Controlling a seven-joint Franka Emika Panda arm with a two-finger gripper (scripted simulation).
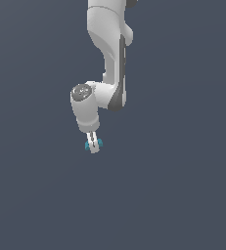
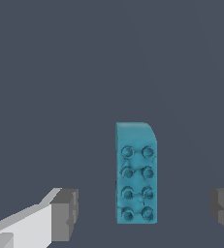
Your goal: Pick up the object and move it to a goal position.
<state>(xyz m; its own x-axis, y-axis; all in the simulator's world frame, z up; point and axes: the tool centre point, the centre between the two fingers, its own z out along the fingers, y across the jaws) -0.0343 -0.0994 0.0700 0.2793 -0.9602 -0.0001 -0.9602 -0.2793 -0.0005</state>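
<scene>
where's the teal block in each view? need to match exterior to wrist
Exterior view: the teal studded block is a tiny speck at the tip of the white gripper, below picture centre.
Wrist view: the block fills the lower middle, studs up, between the two grey fingers, untouched.
Shared landmark: the gripper's fingers.

1. The object is a teal-cyan studded block (image 2: 136,174), oblong, with eight round studs in two rows of four on its upper face.
2. One short end is rounded at a corner and carries no studs.
3. It lies flat on the plain dark grey surface.
4. In the exterior view the block (image 1: 99,142) appears tiny, its teal showing in two small patches.
</scene>
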